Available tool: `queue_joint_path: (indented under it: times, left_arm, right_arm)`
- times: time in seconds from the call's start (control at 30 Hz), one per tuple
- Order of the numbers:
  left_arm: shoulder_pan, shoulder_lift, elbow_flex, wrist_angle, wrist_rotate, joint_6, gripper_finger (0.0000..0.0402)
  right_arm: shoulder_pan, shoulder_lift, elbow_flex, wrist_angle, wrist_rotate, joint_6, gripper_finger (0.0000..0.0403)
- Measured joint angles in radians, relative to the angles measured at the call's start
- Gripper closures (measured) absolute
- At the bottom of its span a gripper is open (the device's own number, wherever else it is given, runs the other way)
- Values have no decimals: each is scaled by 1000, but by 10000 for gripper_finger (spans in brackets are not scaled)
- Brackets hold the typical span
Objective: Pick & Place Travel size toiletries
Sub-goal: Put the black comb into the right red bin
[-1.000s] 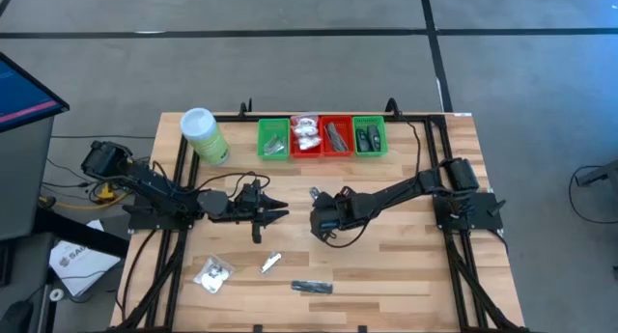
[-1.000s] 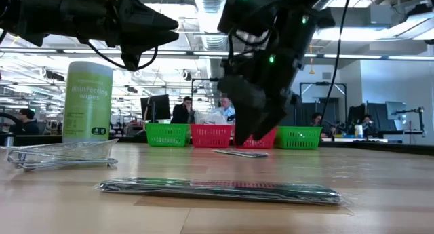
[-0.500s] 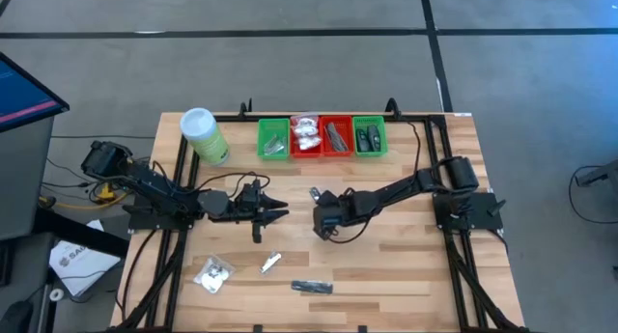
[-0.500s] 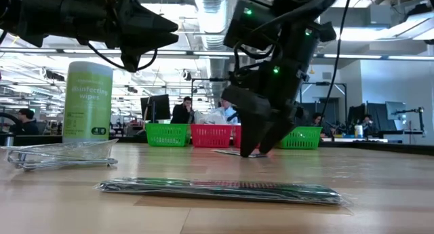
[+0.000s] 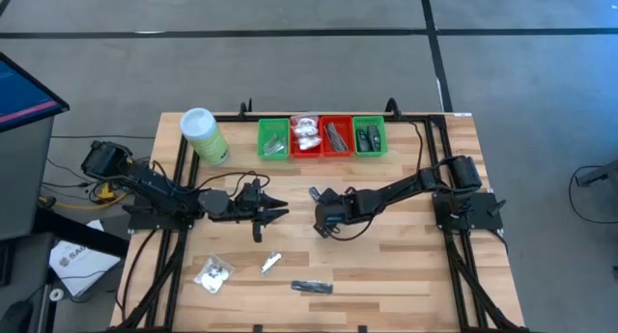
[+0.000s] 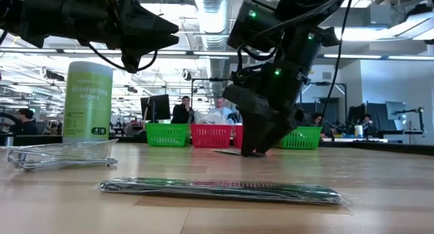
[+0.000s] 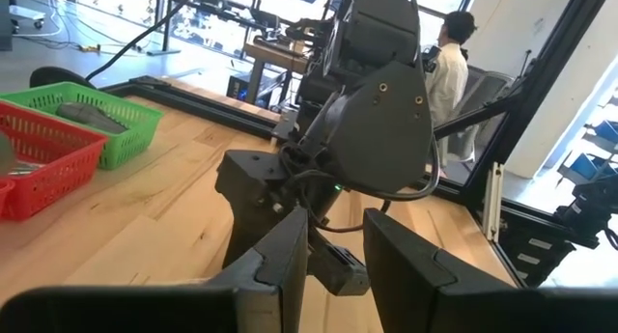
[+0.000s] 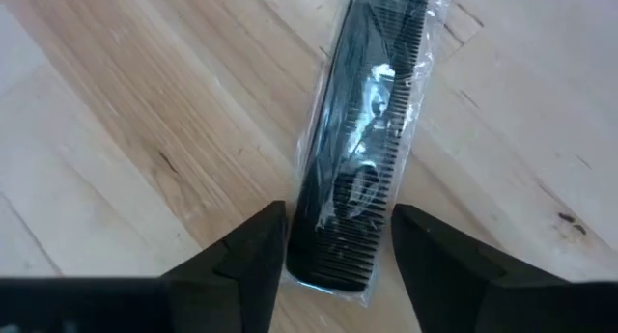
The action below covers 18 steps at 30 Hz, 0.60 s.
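Note:
A black comb in a clear wrapper [image 8: 362, 150] lies flat on the wood near the table's middle [image 5: 315, 192]. My right gripper [image 8: 338, 246] points steeply down over the comb's end. Its fingers stand open on either side of that end, down at the tabletop in the low view [image 6: 254, 151]. My left gripper [image 5: 280, 212] hovers level above the table's left half, open with nothing between its fingers [image 7: 336, 246]. Near the front edge lie a white packet [image 5: 212, 273], a silver sachet [image 5: 270, 263] and another wrapped dark comb [image 5: 312, 287]. My right gripper has its fingers [image 8: 261, 246] standing at the two long edges of the comb's wrapper, at the comb's end [image 8: 333, 261], coming from above and lying across it. Whether the fingers touch the wrapper I cannot tell. The comb lies flat on the table.
Green and red trays [image 5: 273, 138] [image 5: 336, 135] with several items stand in a row at the far edge. A tall light-green canister [image 5: 204, 135] stands to their left. Bare wood lies right of the comb. People sit in the room behind the table.
My right gripper has sunk down to the tabletop over the comb and moved slightly toward the far edge, rolling a little as it went. The comb has stayed flat where it was.

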Motion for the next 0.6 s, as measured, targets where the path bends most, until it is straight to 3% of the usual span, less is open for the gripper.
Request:
queue_joint_path:
  times: [0.4,0.6]
  left_arm:
    - [0,0,0,-2,4,1,305]
    - [0,0,0,-2,4,0,305]
  right_arm:
    - [0,-1,0,-2,-8,-8,323]
    - [1,-1,0,3,5,-21,336]
